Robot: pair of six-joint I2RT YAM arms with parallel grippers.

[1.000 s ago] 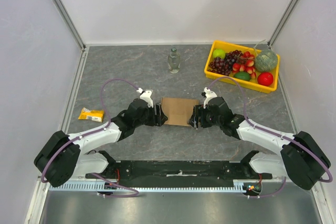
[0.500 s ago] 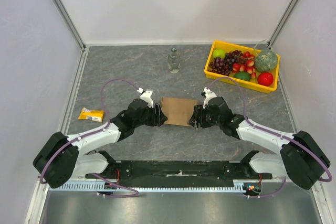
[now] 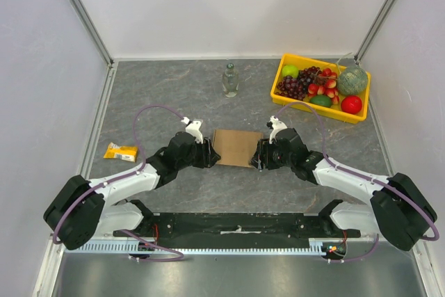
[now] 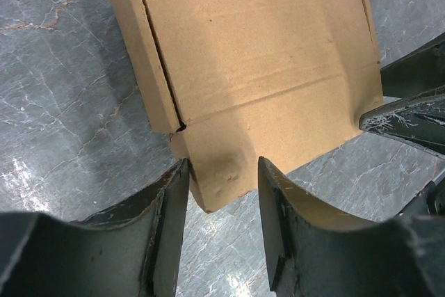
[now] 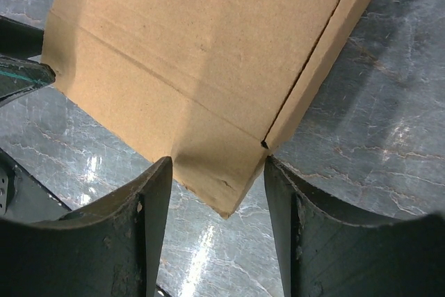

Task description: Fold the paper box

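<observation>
The paper box (image 3: 236, 147), mid-table between both arms, looks light, stiff yet easily creased, so its side edges seem the best hold: left gripper (image 4: 222, 179) and right gripper (image 5: 217, 179) each stand parted astride a near corner flap.

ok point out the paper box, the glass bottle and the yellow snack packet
paper box (image 3: 236, 147), top external view, middle of its top face
glass bottle (image 3: 230, 81), top external view, its body
yellow snack packet (image 3: 121, 151), top external view, its centre

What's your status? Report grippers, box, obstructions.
Left gripper and right gripper open, each straddling a box end. Box folded flat on table. Bottle and fruit tray well clear.
</observation>
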